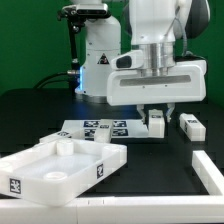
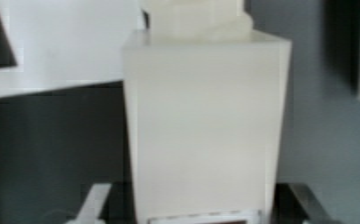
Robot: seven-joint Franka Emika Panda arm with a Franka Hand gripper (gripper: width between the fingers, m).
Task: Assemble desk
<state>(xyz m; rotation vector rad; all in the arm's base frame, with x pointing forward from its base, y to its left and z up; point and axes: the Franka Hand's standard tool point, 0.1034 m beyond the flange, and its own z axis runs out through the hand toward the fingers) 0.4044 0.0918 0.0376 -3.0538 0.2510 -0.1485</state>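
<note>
1. Clamping the leg (image 1: 157, 125) by its flat sides, the gripper (image 1: 157, 111) sits narrow on it, on the table (image 1: 30, 110) near the marker board (image 1: 100, 128).
2. Looks light, stiff, smooth plastic; may slip, so hold mid-body squarely.

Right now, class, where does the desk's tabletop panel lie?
In the exterior view, the tabletop panel lies on the exterior view's left, nearest the camera, with the marker board just behind it.

- Lower middle: bare black table (image 1: 150, 165), room to pass.
- Lower left: tabletop panel (image 1: 50, 165) blocks.
- Middle right: leg (image 1: 157, 122) and second leg (image 1: 190, 125) block.
</note>
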